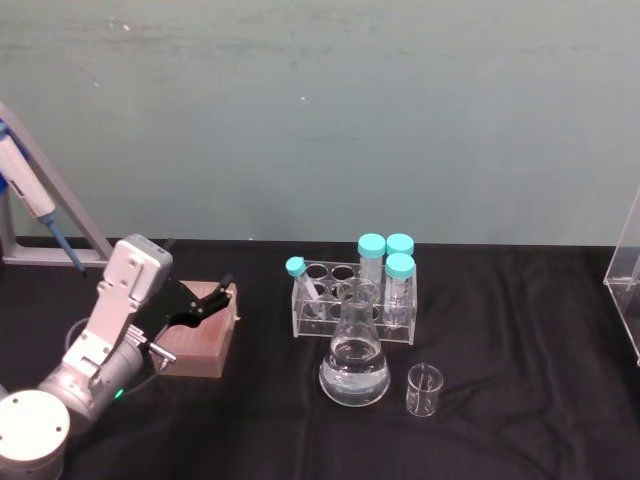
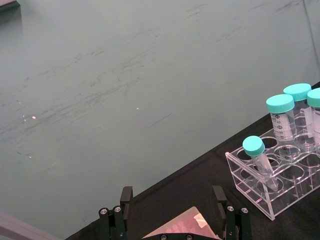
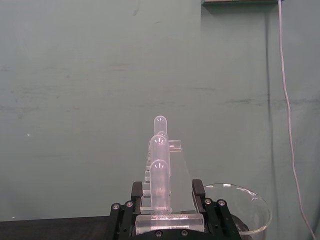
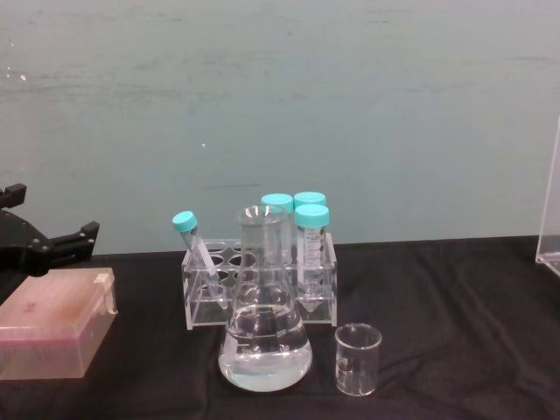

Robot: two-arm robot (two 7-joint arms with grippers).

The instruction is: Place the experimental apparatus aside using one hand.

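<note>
With your right hand [image 3: 168,187] clamped on the clear acrylic stand [image 3: 161,212], move slowly, since a jerk may tip it; the open left hand [image 1: 215,297] idles at 9 o'clock.

Head view: the acrylic stand [image 1: 627,285] is cut by the right edge; the conical flask [image 1: 354,365] (graduations too small to read) hides part of the tube rack [image 1: 305,322]. Chest view: the left gripper [image 4: 52,212] is cut by the left edge
</note>
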